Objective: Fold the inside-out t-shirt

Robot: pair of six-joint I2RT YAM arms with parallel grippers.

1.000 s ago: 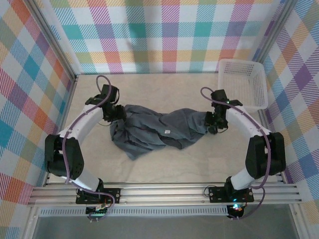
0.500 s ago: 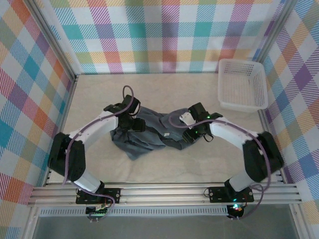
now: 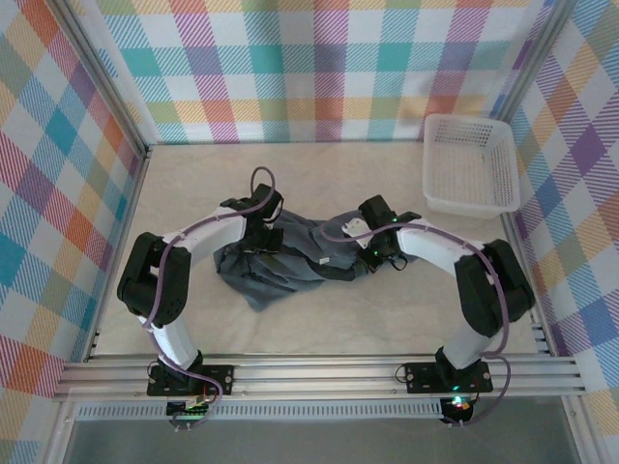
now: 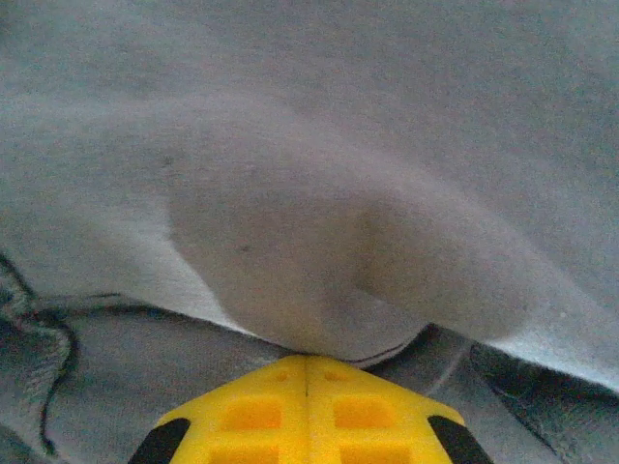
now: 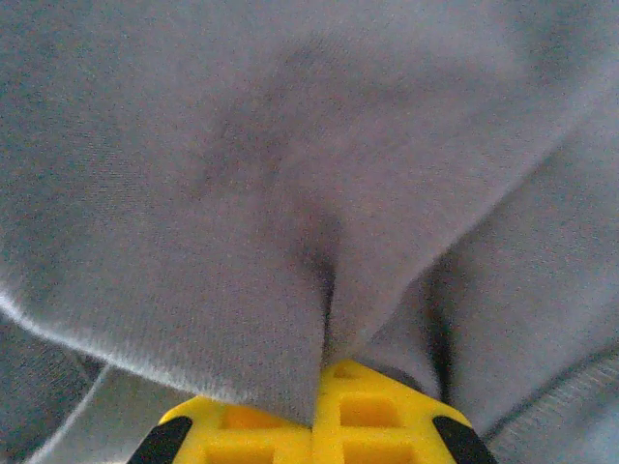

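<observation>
Now | left hand (image 3: 262, 237), right hand (image 3: 372, 255) | seemingly clamped on t-shirt (image 3: 290, 267) (bunched between)

On my overhead feed, a cream-covered desk (image 3: 319, 324) sits boxed in on three sides by walls (image 3: 319, 68) of bright multicoloured plaid, under even light. A white plastic basket (image 3: 472, 208) stands in the far right corner, and aluminium rails (image 3: 319, 372) run along the near edge.

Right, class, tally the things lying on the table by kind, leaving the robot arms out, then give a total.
Grey t-shirt: 1
White plastic basket: 1
Total: 2
</observation>
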